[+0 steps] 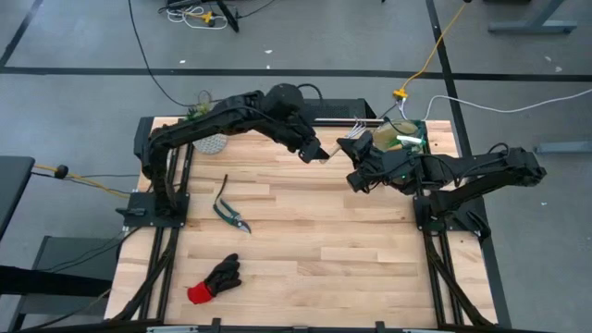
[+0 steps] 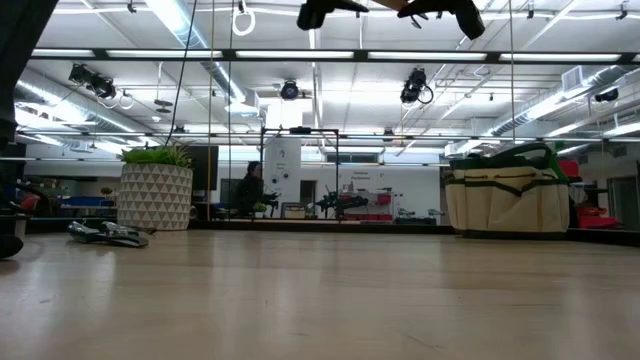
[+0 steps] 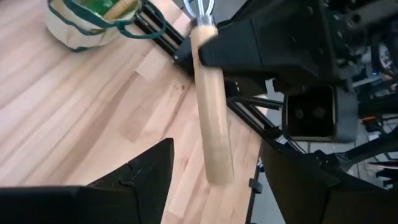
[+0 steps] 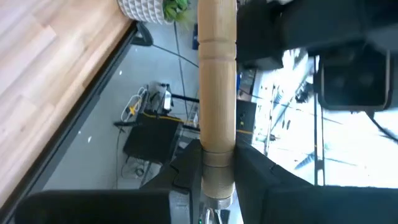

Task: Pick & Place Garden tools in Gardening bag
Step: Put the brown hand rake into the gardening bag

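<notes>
Handover above the table: right gripper clamps a wooden-handled hand tool; left gripper stands open around its handle. Gardening bag sits nearby. Slight misalignment could drop the tool.

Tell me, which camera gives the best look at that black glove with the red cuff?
The high view: the glove lies whole on the table's near left part, away from both arms. The low view and both wrist views don't show it.

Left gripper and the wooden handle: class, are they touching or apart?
Apart. In the left wrist view the left gripper stands open, with bare gaps either side of the wooden handle; the right gripper holds its metal end.
</notes>
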